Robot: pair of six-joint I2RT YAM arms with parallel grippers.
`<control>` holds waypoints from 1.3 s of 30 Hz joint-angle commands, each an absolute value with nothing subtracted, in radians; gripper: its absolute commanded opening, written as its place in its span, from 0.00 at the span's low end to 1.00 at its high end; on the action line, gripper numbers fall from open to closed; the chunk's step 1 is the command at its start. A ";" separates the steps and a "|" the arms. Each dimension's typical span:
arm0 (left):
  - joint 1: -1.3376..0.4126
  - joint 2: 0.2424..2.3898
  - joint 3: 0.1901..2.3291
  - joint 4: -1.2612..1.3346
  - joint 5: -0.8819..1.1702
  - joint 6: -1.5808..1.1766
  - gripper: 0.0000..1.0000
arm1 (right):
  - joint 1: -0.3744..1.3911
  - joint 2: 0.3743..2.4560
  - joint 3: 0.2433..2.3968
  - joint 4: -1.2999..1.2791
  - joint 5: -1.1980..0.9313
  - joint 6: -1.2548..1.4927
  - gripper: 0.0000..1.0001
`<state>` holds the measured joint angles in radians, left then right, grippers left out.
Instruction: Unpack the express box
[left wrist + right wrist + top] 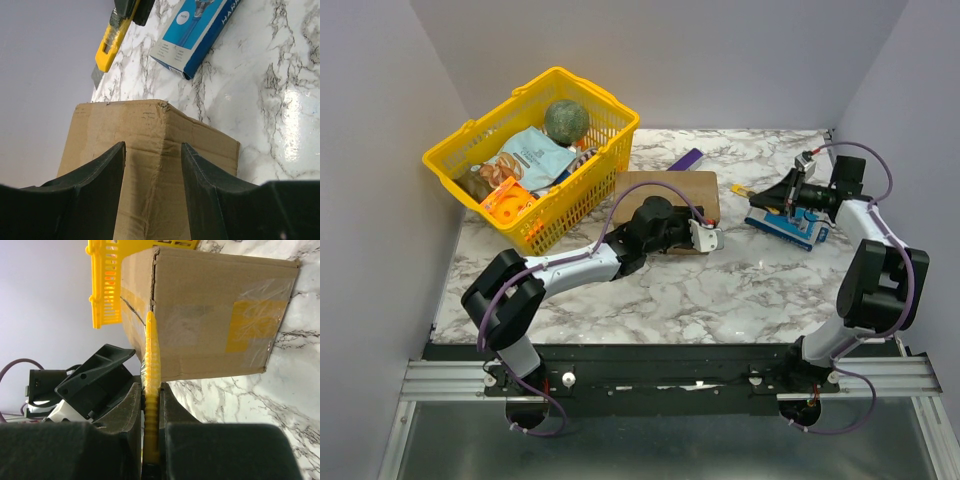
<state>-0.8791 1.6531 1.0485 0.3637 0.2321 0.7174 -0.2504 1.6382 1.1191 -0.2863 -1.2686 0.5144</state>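
Observation:
The express box (pixel 665 188) is a plain brown carton, closed, standing mid-table beside the basket. My left gripper (pixel 698 228) is open at its near right corner. In the left wrist view the fingers (pixel 95 180) straddle that corner of the box (pixel 150 120); I cannot tell if they touch it. My right gripper (pixel 775 196) is shut on a yellow utility knife (pixel 740 189) whose tip points at the box's right side. In the right wrist view the knife (pixel 151 355) reaches the edge of the taped box (pixel 215 315).
A yellow basket (pixel 455 165) with groceries stands at the back left, touching the box. A slim purple box (pixel 686 159) lies behind the carton. A blue box (pixel 788 228) lies under the right gripper. Grey walls close in on three sides.

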 commanded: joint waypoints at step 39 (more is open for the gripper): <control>-0.877 1.703 1.088 0.414 0.132 0.738 0.57 | -0.204 1.608 1.184 -0.900 -1.329 0.020 0.01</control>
